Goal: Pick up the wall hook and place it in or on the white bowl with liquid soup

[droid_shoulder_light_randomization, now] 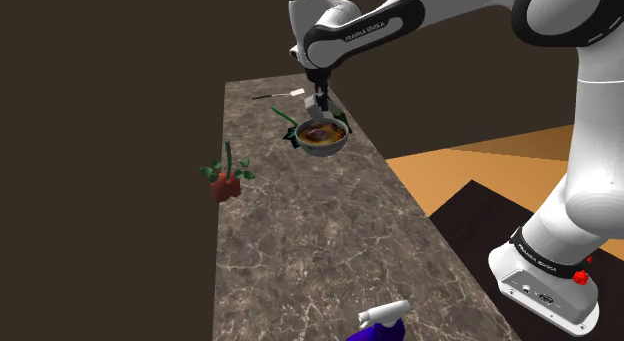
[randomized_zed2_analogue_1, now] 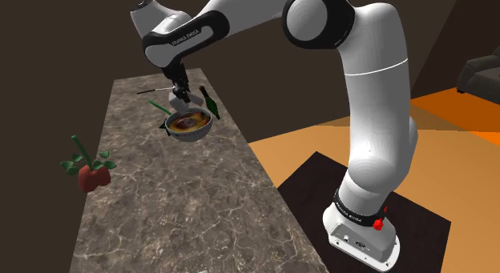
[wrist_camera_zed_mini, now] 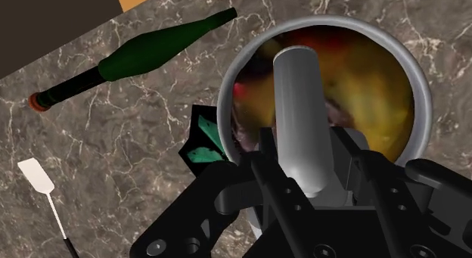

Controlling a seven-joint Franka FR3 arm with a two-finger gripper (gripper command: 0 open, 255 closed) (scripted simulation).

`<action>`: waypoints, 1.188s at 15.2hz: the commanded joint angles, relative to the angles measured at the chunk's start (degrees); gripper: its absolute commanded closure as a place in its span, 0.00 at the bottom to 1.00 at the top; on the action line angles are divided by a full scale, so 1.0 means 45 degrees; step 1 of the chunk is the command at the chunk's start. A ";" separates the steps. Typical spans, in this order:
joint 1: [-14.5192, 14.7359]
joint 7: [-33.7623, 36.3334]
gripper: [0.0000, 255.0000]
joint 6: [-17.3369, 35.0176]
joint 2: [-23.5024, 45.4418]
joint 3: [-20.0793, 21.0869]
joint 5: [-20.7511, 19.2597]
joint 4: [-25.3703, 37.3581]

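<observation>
The wall hook (wrist_camera_zed_mini: 301,116), a plain grey rounded cylinder, sits clasped between the two black fingers (wrist_camera_zed_mini: 266,181) of the gripper (wrist_camera_zed_mini: 314,177), which press against its sides, so the gripper is closed on it. Its free end sticks out past the fingertips toward the bowl (wrist_camera_zed_mini: 420,94) below. In the shoulder view the wall hook (droid_shoulder_light_randomization: 311,106) hangs under the gripper (droid_shoulder_light_randomization: 317,97) a little above the bowl (droid_shoulder_light_randomization: 322,147), apart from its rim, and over its inside rather than beside it. The second exterior view agrees: the wall hook (randomized_zed2_analogue_1: 179,93) is above the bowl (randomized_zed2_analogue_1: 191,133). The bowl is a grey round one with a pale rim, standing upright on the brown marbled counter (droid_shoulder_light_randomization: 300,249). It holds soup (wrist_camera_zed_mini: 367,75) in mottled orange, yellow and dark red. Just beside the bowl lies a small dark shape with green patches (wrist_camera_zed_mini: 203,141), touching or nearly touching the rim. Past that, a dark green bottle (wrist_camera_zed_mini: 151,51) lies on its side on the counter. A white-headed spatula (wrist_camera_zed_mini: 36,175) with a thin dark handle lies farther off. Well apart from the bowl, toward the shoulder view's left, is a red object with green stems (droid_shoulder_light_randomization: 226,179). At that view's bottom edge is a blue spray bottle (droid_shoulder_light_randomization: 380,324) with a white top.
</observation>
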 commanded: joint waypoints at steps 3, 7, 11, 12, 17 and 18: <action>-0.0005 0.0224 1.00 0.0572 0.0176 -0.0041 -0.0121 -0.0422; -0.0003 0.0433 1.00 0.1100 0.0403 -0.0091 -0.0254 -0.0759; -0.0002 0.0483 1.00 0.1220 0.0461 -0.0103 -0.0287 -0.0830; -0.0002 0.0483 1.00 0.1220 0.0461 -0.0103 -0.0287 -0.0829; -0.0008 0.0485 0.00 0.1236 0.0449 -0.0103 -0.0288 -0.0857; -0.0009 0.0484 0.00 0.1236 0.0438 -0.0102 -0.0286 -0.0868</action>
